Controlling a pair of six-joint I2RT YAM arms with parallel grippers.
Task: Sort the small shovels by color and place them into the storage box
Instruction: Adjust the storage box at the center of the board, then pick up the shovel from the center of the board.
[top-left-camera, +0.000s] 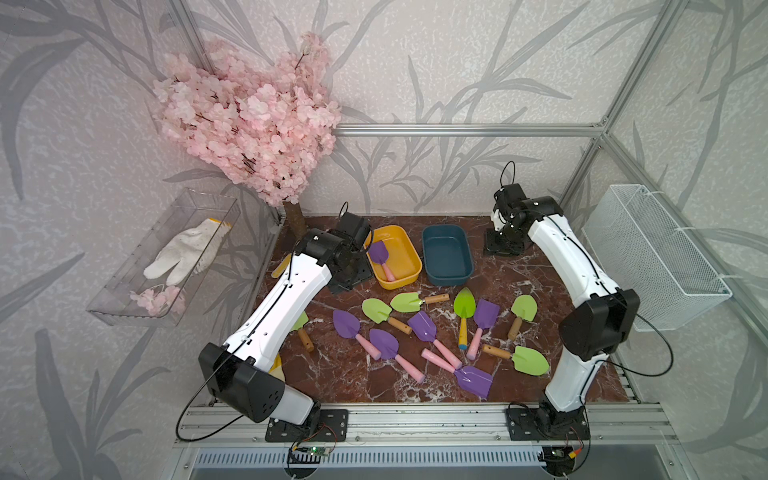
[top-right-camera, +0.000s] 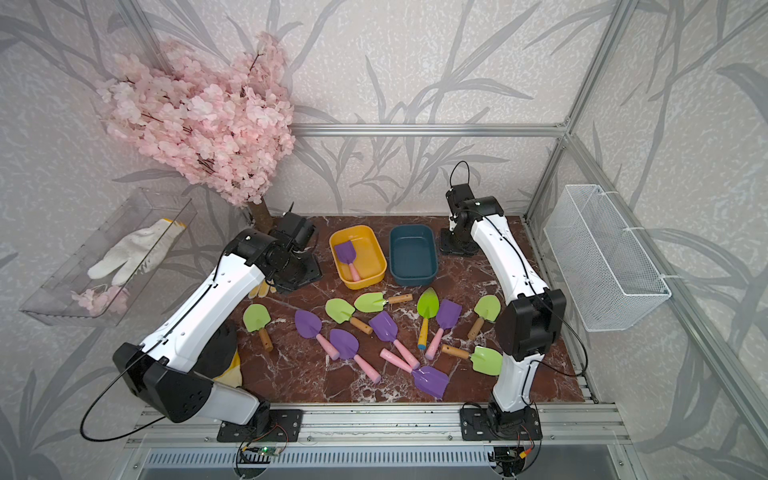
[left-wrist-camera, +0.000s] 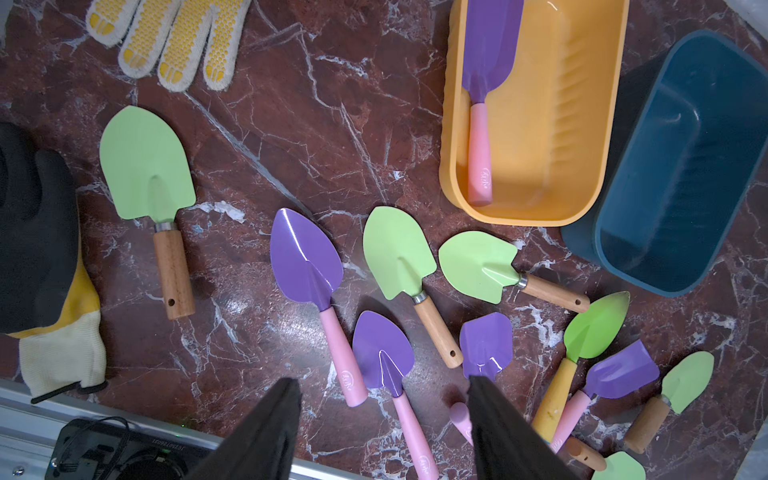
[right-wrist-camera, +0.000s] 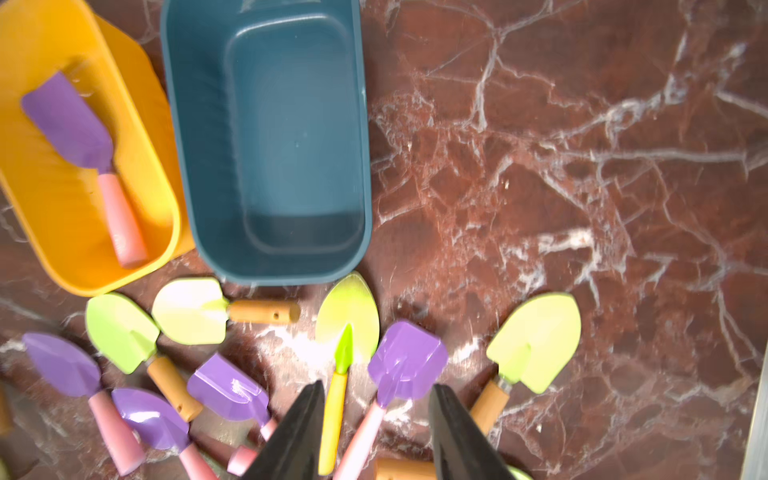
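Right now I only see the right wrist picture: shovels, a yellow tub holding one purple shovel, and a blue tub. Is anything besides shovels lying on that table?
Observer: Yes, a white glove with yellow dots lies on the table, over on the left arm's side.
Visitor: Just that one?
Observer: No, a black and yellow glove lies there too. In a top view it is partly hidden by the left arm.
Visitor: What is that arm's gripper doing?
Observer: The left gripper hangs open above the shovels, holding nothing.
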